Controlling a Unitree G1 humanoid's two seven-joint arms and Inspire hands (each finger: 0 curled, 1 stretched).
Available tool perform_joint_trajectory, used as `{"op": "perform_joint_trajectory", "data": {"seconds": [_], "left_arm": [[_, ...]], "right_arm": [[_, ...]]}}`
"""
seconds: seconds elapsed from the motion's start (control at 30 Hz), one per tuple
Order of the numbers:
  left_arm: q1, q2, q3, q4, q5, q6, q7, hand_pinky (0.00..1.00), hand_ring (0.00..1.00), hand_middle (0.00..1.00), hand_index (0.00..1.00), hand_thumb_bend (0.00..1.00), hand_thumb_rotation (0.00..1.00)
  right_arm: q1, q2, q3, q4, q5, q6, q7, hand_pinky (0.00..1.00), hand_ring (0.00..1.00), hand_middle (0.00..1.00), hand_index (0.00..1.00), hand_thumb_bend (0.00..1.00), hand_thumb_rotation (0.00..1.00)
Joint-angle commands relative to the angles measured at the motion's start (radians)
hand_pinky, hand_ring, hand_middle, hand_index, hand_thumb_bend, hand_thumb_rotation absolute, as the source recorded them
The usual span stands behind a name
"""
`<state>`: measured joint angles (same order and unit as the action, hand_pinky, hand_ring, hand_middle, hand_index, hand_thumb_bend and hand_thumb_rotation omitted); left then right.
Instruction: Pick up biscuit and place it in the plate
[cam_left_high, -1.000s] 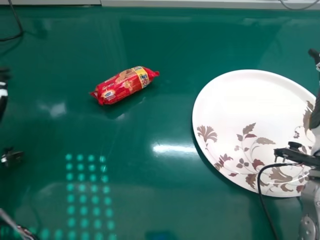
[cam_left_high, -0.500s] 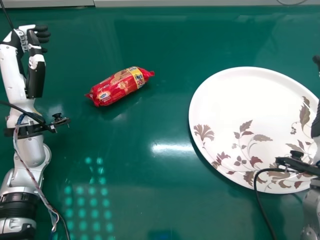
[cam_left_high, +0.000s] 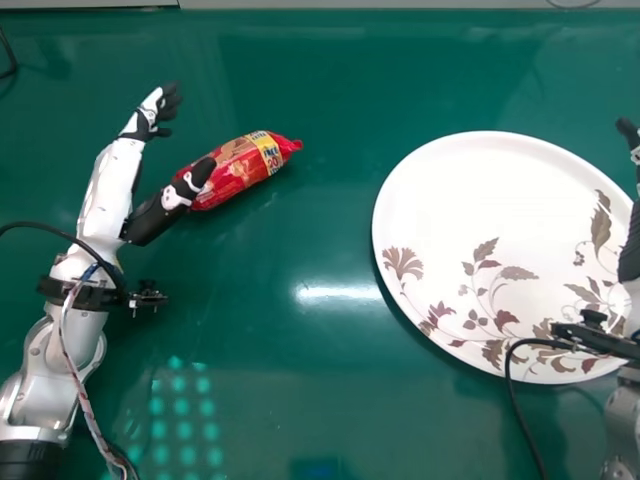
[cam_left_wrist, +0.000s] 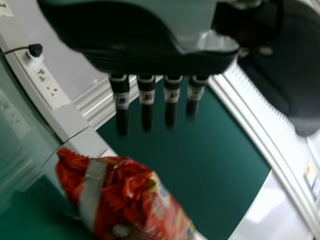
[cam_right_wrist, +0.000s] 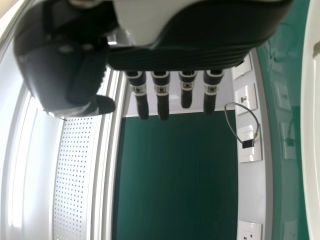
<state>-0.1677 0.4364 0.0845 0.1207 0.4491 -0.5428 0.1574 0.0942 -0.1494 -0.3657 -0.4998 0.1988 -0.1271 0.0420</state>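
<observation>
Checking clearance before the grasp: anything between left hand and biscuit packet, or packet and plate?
Nothing visible blocks either. In the head view the left hand overlaps the biscuit packet at its left end; green tabletop lies between packet and floral plate.

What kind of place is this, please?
Probably a lab or robot workshop. A mechanical arm with a black-and-white left hand is beside a green table, a perforated white panel stands behind, and wall sockets line a pale strip.

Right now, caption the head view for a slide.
Open left hand at the red biscuit packet, with the white leaf-patterned plate to the right.
</observation>
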Motion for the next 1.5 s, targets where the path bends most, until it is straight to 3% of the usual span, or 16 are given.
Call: {"op": "perform_joint_trajectory", "data": {"seconds": [0.0,0.2,0.47,0.87,1.1,1.47], "left_arm": [[0.052,0.016,-0.020,-0.027,0.012,0.024,-0.038,0.81,0.92,0.95,1.00,1.00,0.42],[0.081,0.020,-0.029,-0.053,0.011,0.033,-0.065,0.80,0.92,0.95,1.00,1.00,0.46],[0.076,0.049,-0.042,-0.082,0.066,0.098,-0.084,0.78,0.91,0.94,1.00,1.00,0.48],[0.012,0.072,-0.100,-0.132,0.214,0.325,-0.151,0.79,0.90,0.92,0.97,1.00,0.58],[-0.079,0.089,-0.149,-0.041,0.261,0.393,-0.163,0.78,0.88,0.91,0.95,1.00,0.60],[-0.201,0.150,-0.245,0.135,0.298,0.405,-0.185,0.84,0.92,0.93,0.97,1.00,0.63]], "right_arm": [[0.021,0.004,-0.006,0.004,-0.001,-0.021,0.001,0.91,0.94,0.95,0.94,0.28,0.33],[0.040,0.000,-0.007,0.002,-0.002,-0.029,0.008,0.95,0.95,0.95,0.94,0.25,0.35],[0.042,-0.004,-0.013,0.015,0.001,-0.041,0.014,0.94,0.95,0.94,0.93,0.26,0.36],[0.053,-0.009,-0.020,0.017,0.003,-0.045,0.020,0.92,0.93,0.93,0.92,0.29,0.39],[0.067,-0.002,-0.030,-0.007,0.020,-0.015,0.009,0.91,0.92,0.93,0.91,0.37,0.42],[0.099,-0.011,-0.034,-0.061,0.019,0.016,0.007,0.92,0.93,0.94,0.94,0.31,0.42]]}}
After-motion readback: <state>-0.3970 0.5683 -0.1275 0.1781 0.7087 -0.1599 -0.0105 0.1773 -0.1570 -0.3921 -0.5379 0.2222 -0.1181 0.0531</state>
